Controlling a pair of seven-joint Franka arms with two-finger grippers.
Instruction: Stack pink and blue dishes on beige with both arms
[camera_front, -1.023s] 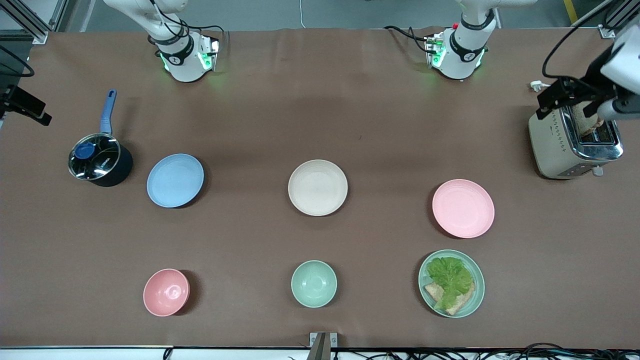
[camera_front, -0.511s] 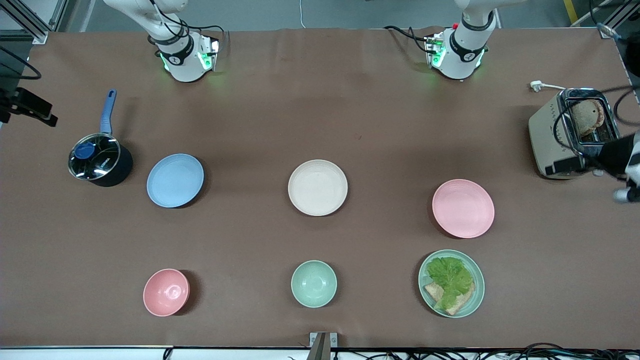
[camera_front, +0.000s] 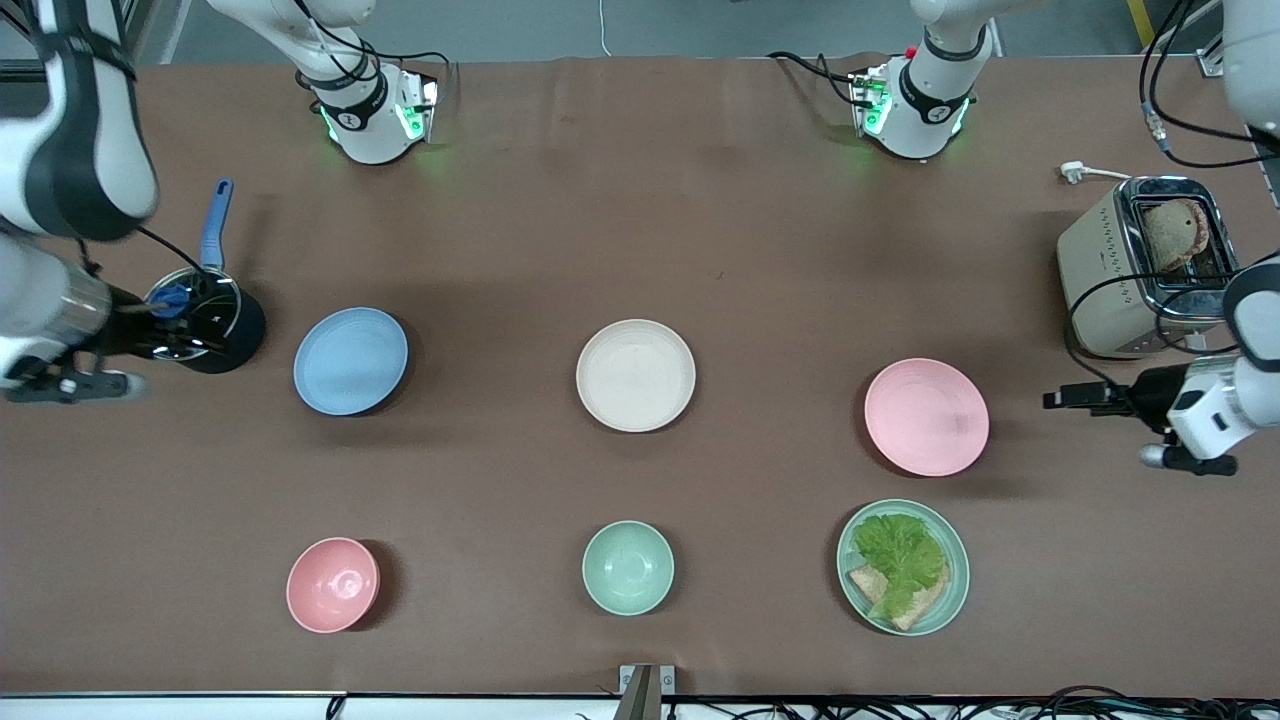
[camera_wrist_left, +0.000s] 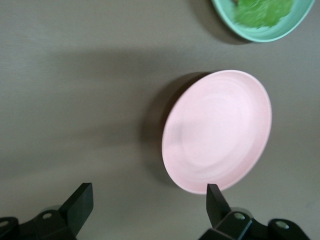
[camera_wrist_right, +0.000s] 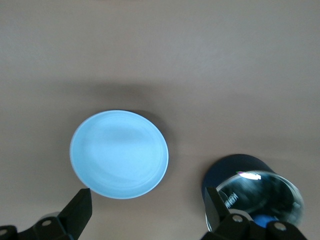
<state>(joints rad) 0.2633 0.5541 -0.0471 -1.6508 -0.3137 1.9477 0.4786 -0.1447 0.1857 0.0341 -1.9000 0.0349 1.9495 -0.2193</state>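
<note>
From the front, both arms have swung in since a second ago: the left gripper (camera_front: 1062, 398) hangs beside the pink plate (camera_front: 926, 416), the right gripper (camera_front: 75, 387) beside the blue plate (camera_front: 350, 360), with the beige plate (camera_front: 635, 375) untouched between them. Each wrist view shows jaws wide apart and empty over pink plate (camera_wrist_left: 216, 131) and blue plate (camera_wrist_right: 119, 154), so pickup looks imminent.

Brown table (camera_front: 700, 220) bears plates, bowls, saucepan (camera_front: 205, 325), toaster (camera_front: 1140, 265).
</note>
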